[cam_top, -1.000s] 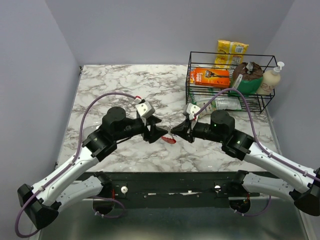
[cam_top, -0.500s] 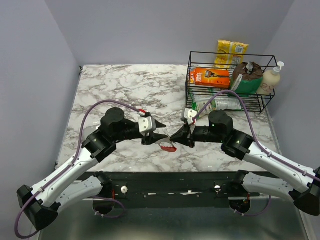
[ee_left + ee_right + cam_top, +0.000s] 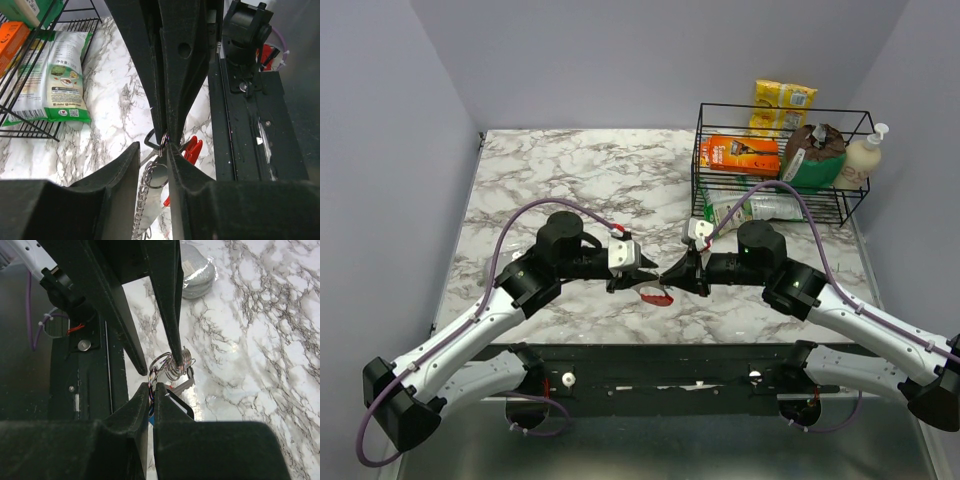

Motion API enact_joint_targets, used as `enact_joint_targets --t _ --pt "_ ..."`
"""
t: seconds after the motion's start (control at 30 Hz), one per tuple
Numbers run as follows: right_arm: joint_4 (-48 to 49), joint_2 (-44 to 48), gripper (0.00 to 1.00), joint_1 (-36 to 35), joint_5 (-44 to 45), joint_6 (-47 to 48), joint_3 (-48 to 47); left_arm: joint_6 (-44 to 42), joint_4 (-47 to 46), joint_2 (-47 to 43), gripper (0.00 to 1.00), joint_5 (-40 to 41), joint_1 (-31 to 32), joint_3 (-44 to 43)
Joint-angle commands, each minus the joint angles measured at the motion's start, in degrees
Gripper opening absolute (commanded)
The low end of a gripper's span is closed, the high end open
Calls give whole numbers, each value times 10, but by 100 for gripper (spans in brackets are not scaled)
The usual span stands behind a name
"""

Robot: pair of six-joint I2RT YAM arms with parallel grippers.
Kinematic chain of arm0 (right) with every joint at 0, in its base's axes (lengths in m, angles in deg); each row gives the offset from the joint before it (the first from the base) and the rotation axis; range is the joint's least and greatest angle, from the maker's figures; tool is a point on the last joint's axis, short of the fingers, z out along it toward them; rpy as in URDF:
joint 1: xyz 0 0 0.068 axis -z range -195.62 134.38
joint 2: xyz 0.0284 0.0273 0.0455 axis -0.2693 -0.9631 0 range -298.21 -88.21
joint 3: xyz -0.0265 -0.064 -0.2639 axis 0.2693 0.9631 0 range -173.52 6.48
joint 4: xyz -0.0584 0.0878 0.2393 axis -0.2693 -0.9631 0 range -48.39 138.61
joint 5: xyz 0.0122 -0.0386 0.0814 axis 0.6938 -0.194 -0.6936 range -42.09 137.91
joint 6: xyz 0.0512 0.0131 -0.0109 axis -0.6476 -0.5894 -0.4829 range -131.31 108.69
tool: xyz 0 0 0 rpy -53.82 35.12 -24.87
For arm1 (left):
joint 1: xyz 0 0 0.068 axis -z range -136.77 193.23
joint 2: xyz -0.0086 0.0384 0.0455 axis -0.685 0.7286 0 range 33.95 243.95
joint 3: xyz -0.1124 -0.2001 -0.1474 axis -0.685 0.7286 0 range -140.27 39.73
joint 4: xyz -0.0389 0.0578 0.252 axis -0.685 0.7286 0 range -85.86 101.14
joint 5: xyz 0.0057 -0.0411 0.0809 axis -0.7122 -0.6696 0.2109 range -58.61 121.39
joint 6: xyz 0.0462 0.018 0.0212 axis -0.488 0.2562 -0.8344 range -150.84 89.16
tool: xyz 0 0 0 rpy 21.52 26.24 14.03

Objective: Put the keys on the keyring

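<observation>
The bunch hangs between my two grippers above the table's near middle. The red keyring [image 3: 657,296] hangs lowest; it also shows in the left wrist view [image 3: 191,149]. My right gripper [image 3: 666,277] [image 3: 153,386] is shut on a thin metal ring [image 3: 156,371] of the bunch. A coil of rings [image 3: 181,365], a silvery key [image 3: 184,386] and a bit of blue head [image 3: 151,416] hang there. My left gripper [image 3: 634,277] [image 3: 152,148] is closing, one fingertip [image 3: 177,356] poked into the coil. A ring [image 3: 157,175] and chain [image 3: 139,202] hang between its jaws.
A black wire basket [image 3: 780,165] with packets stands at the back right, with a soap bottle [image 3: 865,155] beside it. A green-and-white packet [image 3: 52,80] lies in it. A grey lump [image 3: 197,272] sits on the marble. The black base rail [image 3: 660,365] runs along the near edge.
My left gripper has swung right and turned at the wrist, closing in on the bunch. The bunch with the red keyring has dropped a little. The right arm shifted slightly, then held.
</observation>
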Motion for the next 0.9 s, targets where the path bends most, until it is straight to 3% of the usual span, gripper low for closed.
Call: enact_joint_targets --t 0.0,0.1,0.13,0.23,0.27,0.33,0.37,0.5,0.6,0.87 --pt "9 2 0 0 -17 9 -19 -13 8 11 32 -25 3 -20" --pt "9 2 0 0 -18 9 -18 -21 17 21 17 -24 5 -24" --pt "9 3 1 -1 -18 9 -18 -25 22 23 4 -21 6 -26" --pt "13 2 2 0 -19 7 -18 -33 32 26 0 -18 7 -28" --pt "15 2 16 0 -19 3 -18 -33 32 26 0 -18 7 -27" --pt "17 9 33 0 -8 1 -16 -34 26 19 0 -14 7 -22" --pt "18 13 49 0 -3 0 -14 -34 24 17 0 -5 7 -19" --pt "54 59 82 0 46 -21 14 -48 17 -14 0 12 7 -6" --pt "88 97 97 0 93 -31 39 -56 7 -32 0 13 7 8" --pt "92 125 100 0 136 -34 60 -97 -3 -63 0 -3 7 40"
